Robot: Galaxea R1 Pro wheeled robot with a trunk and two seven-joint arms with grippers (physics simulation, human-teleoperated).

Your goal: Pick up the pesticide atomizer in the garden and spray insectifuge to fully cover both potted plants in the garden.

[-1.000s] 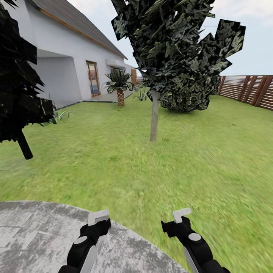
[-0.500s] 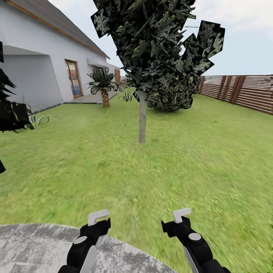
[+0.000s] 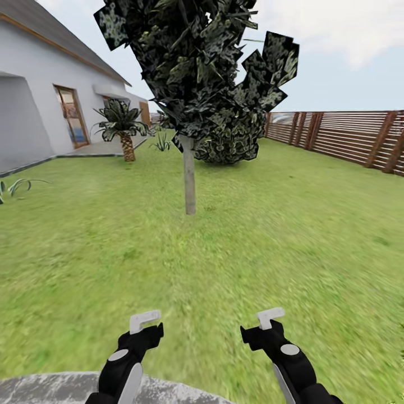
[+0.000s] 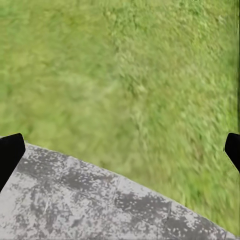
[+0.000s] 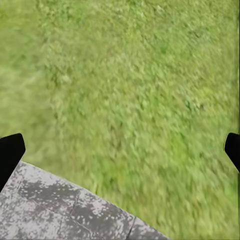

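Both black claws, the left gripper (image 3: 147,321) and right gripper (image 3: 270,317), hang spread apart and empty over green lawn (image 3: 235,247), mottled grey paving (image 4: 75,200) just beneath; no pesticide atomizer near them, though I'd judge it light, rigid, best gripped round the body

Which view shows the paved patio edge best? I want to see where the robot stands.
The left wrist view: the grey patio spans its frame, with the curved edge meeting the lawn. The right wrist view catches a smaller corner; the head view, a thin strip.
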